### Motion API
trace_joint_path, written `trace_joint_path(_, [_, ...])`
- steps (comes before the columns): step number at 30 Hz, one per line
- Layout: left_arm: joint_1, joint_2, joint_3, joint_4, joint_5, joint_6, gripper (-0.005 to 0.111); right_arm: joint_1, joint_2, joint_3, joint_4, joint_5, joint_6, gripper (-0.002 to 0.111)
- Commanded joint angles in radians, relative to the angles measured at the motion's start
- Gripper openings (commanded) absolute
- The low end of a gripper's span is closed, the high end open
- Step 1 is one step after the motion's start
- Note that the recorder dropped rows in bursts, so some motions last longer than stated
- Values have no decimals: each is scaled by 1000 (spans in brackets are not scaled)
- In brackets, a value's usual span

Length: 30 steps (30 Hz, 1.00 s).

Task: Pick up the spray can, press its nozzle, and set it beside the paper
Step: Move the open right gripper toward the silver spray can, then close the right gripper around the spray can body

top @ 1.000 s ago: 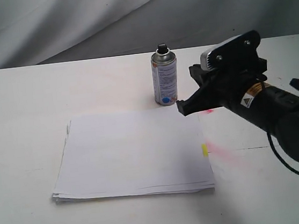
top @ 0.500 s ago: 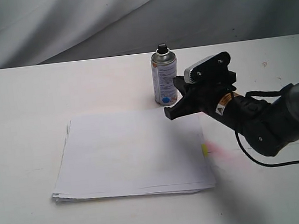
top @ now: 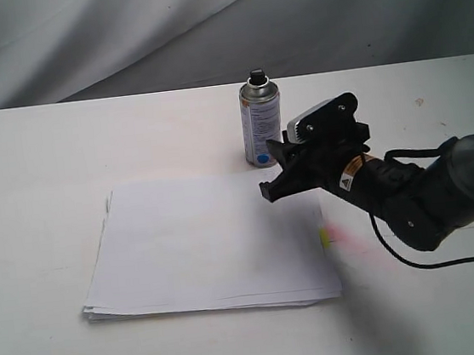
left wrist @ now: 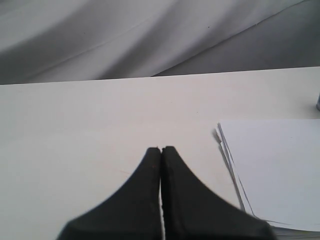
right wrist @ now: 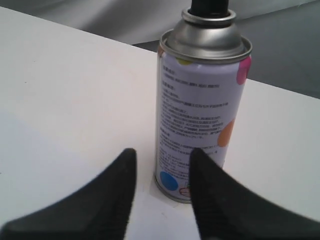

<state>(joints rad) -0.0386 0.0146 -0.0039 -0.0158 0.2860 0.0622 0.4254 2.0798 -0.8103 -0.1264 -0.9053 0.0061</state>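
The spray can [top: 262, 128] stands upright on the white table just beyond the far edge of the paper [top: 210, 240]. Its black nozzle [top: 256, 77] tops the silver dome. My right gripper [top: 269, 172] is low over the paper's far right corner, open, its tips just short of the can's base with nothing between them. The right wrist view shows the can [right wrist: 200, 110] close up with its blue dot, the nozzle [right wrist: 210, 6] cut off by the frame, and the open gripper [right wrist: 162, 154]. My left gripper [left wrist: 161, 148] is shut and empty above bare table, beside the paper [left wrist: 275, 170].
The paper's yellow tab [top: 324, 238] sticks out on its right edge, next to pink stains [top: 351, 241] on the table [top: 30, 167]. A grey cloth backdrop [top: 117, 28] hangs behind the table. The right arm's cable [top: 400, 253] hangs in a loop below the arm.
My right gripper has moved left and lower, closing in on the can's base. The can, the paper and the left gripper have stayed put.
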Motion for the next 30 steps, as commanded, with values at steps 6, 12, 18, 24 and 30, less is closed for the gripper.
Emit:
trace_joint_path(6, [2,-5,4,0,-13,-3,0,-7,10,-5,23,-5,2,87])
trace_joint_path(12, [2,-5,4,0,-13,-3,0,-7,12,-5,23,-5,2,87])
trace_joint_path(18, [2,-5,4,0,-13,-3,0,-7,65,-11,53,-46,-6,87])
trace_joint_path(24, [2,-5,4,0,-13,-3,0,-10,123,-79,48,-49,-6,87])
trace_joint_path(30, [2,-5,4,0,-13,-3,0,-10,171,-157,48,-42,-6,87])
